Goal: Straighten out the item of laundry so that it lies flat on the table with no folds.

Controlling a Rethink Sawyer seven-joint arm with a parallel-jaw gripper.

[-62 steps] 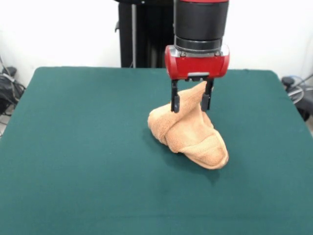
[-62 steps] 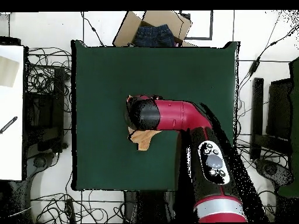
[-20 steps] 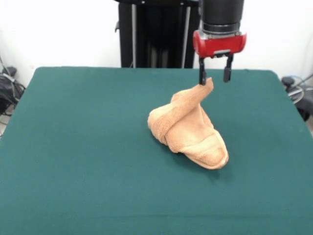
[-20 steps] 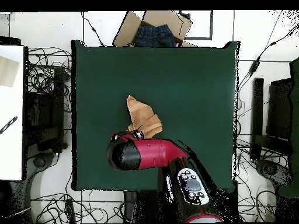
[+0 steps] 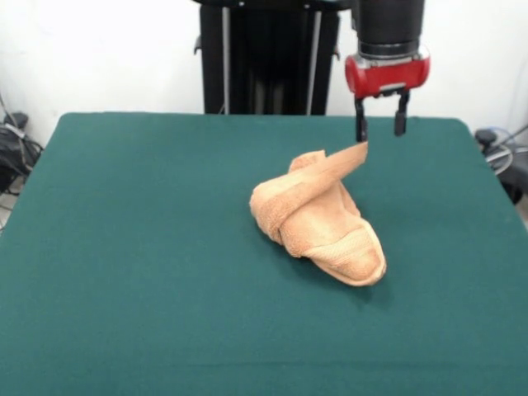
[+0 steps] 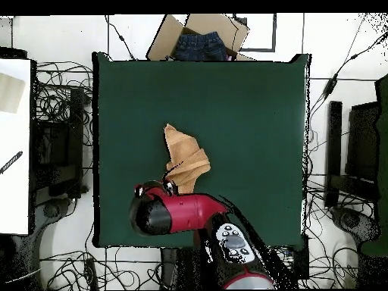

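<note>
From the front, the orange towel (image 5: pixel 318 216) sits bunched in a lump near the middle of the green table (image 5: pixel 132 247), with one corner pulled up toward the back right; the red gripper (image 5: pixel 379 126) hangs above that corner with its jaws apart, and one jaw's tip is right at the corner, though I cannot tell if it touches. From above, the towel (image 6: pixel 184 157) lies a bit left of the table's (image 6: pixel 250 114) middle, and the red arm (image 6: pixel 182 214) covers the towel's near end, hiding the jaws.
</note>
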